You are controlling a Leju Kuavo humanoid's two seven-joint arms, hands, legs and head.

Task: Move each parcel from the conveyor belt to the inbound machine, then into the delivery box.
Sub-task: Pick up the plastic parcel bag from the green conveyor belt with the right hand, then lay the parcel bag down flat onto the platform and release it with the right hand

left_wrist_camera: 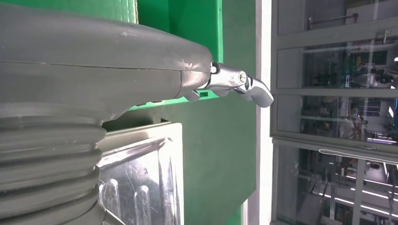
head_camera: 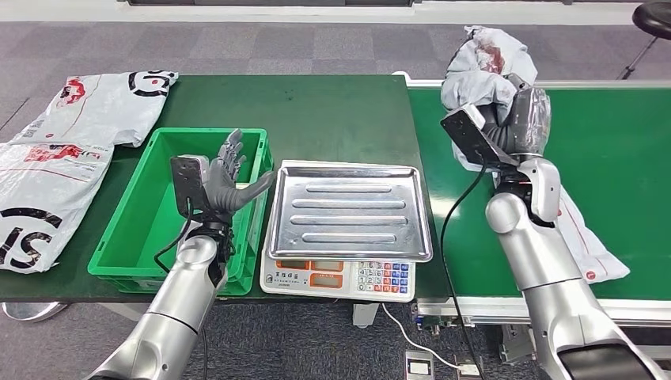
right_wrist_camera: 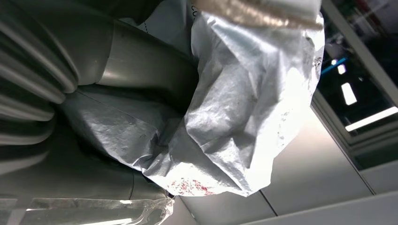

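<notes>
My right hand (head_camera: 518, 119) is raised over the green conveyor belt (head_camera: 617, 134) and grips a grey plastic parcel (head_camera: 483, 67) with red print, lifted off the belt. The right wrist view shows the crumpled parcel (right_wrist_camera: 244, 108) bunched against the hand (right_wrist_camera: 117, 70). Another white parcel (head_camera: 589, 245) lies on the belt beside my right forearm. My left hand (head_camera: 225, 178) is open, fingers spread, held over the right side of the green delivery box (head_camera: 158, 206). The scale's steel tray (head_camera: 348, 210) sits bare between the box and the belt; its edge (left_wrist_camera: 141, 183) shows under the left hand (left_wrist_camera: 94, 75).
Two large grey mail bags (head_camera: 71, 142) lie on the dark green table (head_camera: 332, 111) left of the box. The scale's keypad (head_camera: 340, 277) faces me at the table's front edge. A black cable (head_camera: 455, 229) hangs from my right wrist. A stool (head_camera: 653, 20) stands far right.
</notes>
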